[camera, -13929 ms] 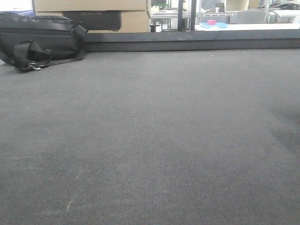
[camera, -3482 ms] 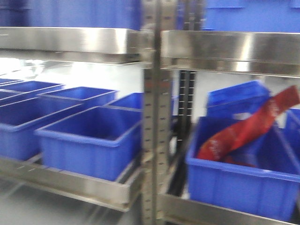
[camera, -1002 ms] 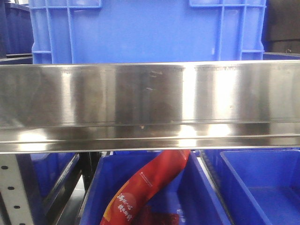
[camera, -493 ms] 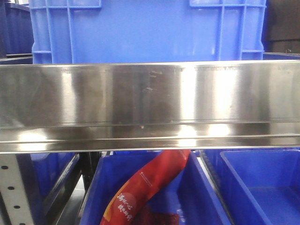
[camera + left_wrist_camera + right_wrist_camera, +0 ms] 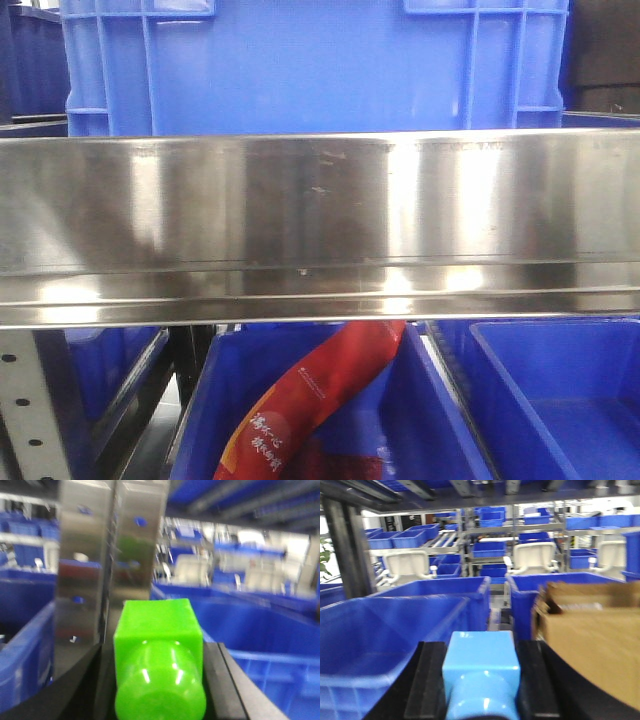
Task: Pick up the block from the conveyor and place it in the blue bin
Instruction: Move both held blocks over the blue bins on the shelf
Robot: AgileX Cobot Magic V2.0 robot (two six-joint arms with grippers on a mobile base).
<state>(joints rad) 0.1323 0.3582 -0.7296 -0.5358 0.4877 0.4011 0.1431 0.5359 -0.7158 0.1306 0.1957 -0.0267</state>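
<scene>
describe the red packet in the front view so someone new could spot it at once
Find the wide steel shelf rail crossing the front view. Just below it, left of centre, a blue bin holds the red packet, leaning diagonally up towards the rail. It is the only red thing amid all the blue plastic, with pale lettering.

Front view looks sharp and evenly lit on my end; the steel rail (image 5: 320, 225) throws soft white glare in patches, with dark smeary reflections between them; the space under it at left goes dim. Left wrist view is the rough one; green block (image 5: 157, 645) up close is soft, the post (image 5: 110, 565) and everything behind smeared, pale blown-out patches at right. Right wrist view is milder; blue block (image 5: 480, 665) fuzzy, box (image 5: 590, 640) blurred, far shelves (image 5: 485, 530) bright and washed out.
</scene>
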